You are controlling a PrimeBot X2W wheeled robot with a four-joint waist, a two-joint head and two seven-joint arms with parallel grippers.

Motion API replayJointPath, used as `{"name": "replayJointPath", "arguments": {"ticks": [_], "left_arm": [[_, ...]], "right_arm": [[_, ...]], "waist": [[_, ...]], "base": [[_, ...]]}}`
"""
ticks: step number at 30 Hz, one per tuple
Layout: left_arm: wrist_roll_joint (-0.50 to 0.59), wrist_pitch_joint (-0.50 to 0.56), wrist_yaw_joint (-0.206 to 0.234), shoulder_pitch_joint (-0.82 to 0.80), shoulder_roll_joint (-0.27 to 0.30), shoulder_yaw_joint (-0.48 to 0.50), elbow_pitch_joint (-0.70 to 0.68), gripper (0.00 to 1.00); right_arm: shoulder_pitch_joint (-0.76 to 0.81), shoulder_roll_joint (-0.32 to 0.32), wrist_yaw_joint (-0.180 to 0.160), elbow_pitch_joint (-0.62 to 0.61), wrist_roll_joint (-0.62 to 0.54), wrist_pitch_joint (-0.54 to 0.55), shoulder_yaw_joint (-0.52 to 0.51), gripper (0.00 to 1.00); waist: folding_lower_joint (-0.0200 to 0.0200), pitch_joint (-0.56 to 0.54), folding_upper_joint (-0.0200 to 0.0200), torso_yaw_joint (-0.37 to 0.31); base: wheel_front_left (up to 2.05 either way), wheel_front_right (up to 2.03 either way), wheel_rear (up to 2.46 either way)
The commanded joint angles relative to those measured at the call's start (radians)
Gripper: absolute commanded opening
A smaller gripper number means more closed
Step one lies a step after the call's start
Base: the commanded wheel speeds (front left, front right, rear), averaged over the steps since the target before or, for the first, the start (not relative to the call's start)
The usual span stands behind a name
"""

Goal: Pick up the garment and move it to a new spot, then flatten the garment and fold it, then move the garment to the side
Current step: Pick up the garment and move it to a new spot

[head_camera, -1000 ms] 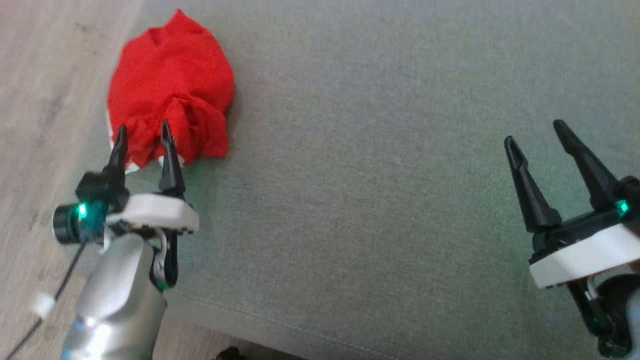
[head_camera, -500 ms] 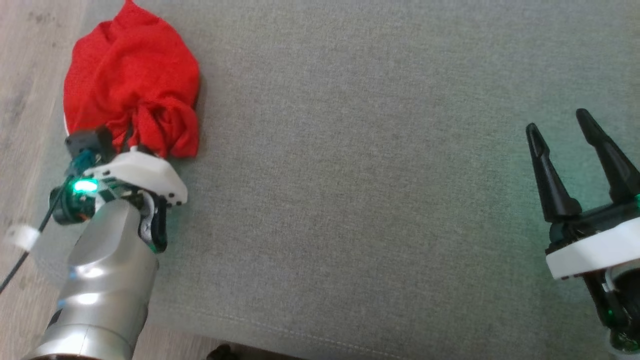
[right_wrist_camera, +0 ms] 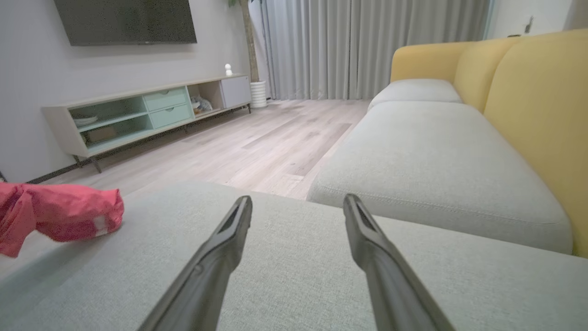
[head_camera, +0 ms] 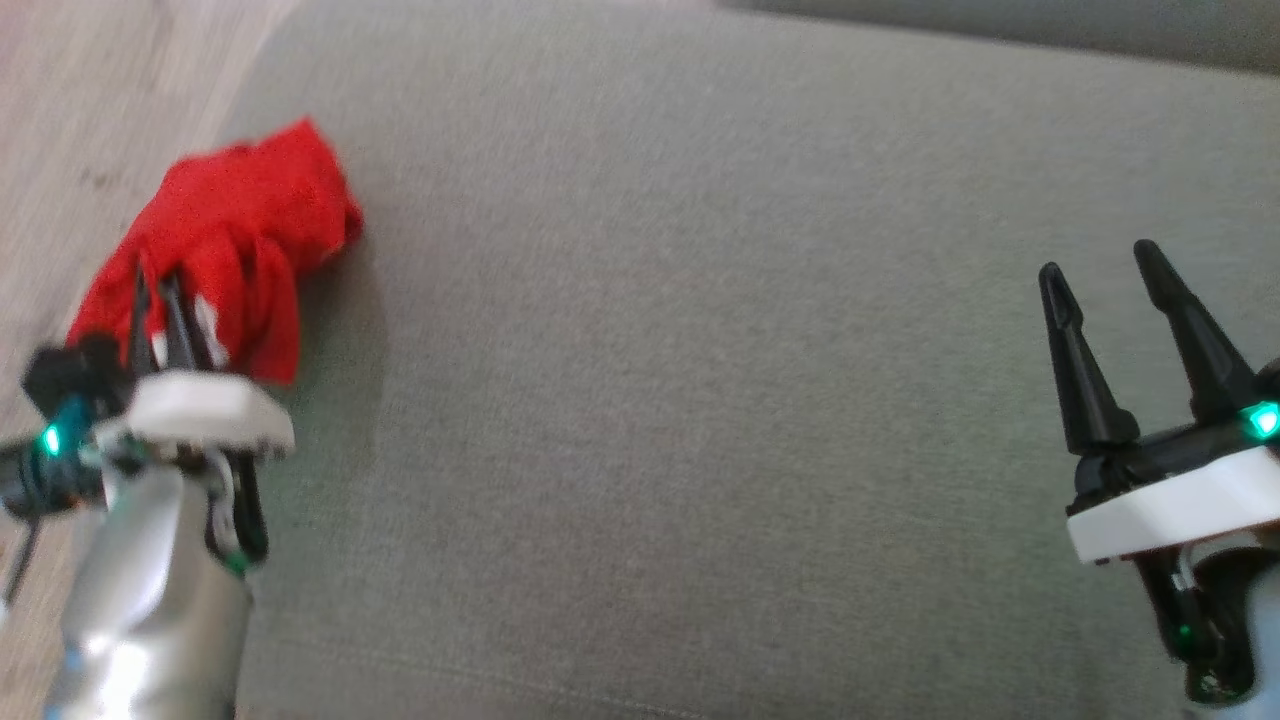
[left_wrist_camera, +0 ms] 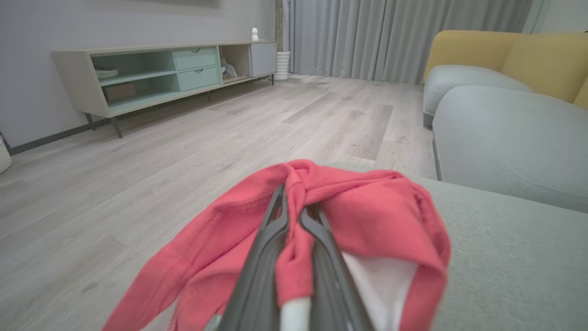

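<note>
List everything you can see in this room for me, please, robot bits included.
cushion: one, grey, foreground
garment: one, red, bunched at the cushion's left edge
sofa: one, grey seats, yellow backs, beyond the cushion
floor: one, pale wood, left of the cushion
cabinet: one, pale wood, mint drawers, along the wall
television: one, dark, on the wall above the cabinet
curtains: one set, grey, far end
left gripper: one, dark fingers, shut on the garment
right gripper: one, dark fingers, open above the cushion
</note>
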Motion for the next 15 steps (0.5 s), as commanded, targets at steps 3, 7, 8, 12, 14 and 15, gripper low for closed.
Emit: {"name": "replayJointPath", "arguments": {"ticks": [3, 7, 8, 12, 14, 15], "left_arm": [[0.022, -0.012, 0.032, 0.091, 0.054, 0.043, -0.148, 0.00], [0.041, 0.020, 0.069, 0.207, 0.059, 0.023, -0.319, 0.00], [0.046, 0.035, 0.076, 0.234, 0.059, 0.014, -0.364, 0.00], [0.069, 0.104, 0.094, 0.329, 0.040, -0.048, -0.516, 0.00], [0.078, 0.141, 0.092, 0.354, 0.018, -0.094, -0.560, 0.00], [0.085, 0.155, 0.090, 0.359, 0.008, -0.117, -0.571, 0.00]], "right_arm": [[-0.015, 0.009, -0.001, -0.014, -0.014, -0.021, 0.026, 1.00], [-0.007, 0.029, -0.001, 0.001, -0.016, -0.029, 0.034, 1.00], [-0.004, 0.035, -0.001, 0.003, -0.014, -0.030, 0.037, 1.00], [0.002, 0.052, -0.001, 0.014, -0.002, -0.036, 0.056, 1.00], [0.000, 0.057, -0.001, 0.022, 0.007, -0.042, 0.065, 1.00], [-0.002, 0.060, -0.001, 0.028, 0.013, -0.044, 0.069, 1.00]], "waist": [[0.0002, -0.082, 0.0000, -0.060], [0.0002, -0.108, 0.0000, -0.114], [0.0002, -0.111, 0.0000, -0.131], [0.0002, -0.105, 0.0000, -0.220], [0.0002, -0.095, 0.0000, -0.272], [0.0002, -0.089, 0.0000, -0.300]], "base": [[0.00, 0.00, 0.00], [0.00, 0.00, 0.00], [0.00, 0.00, 0.00], [0.00, 0.00, 0.00], [0.00, 0.00, 0.00], [0.00, 0.00, 0.00]]}}
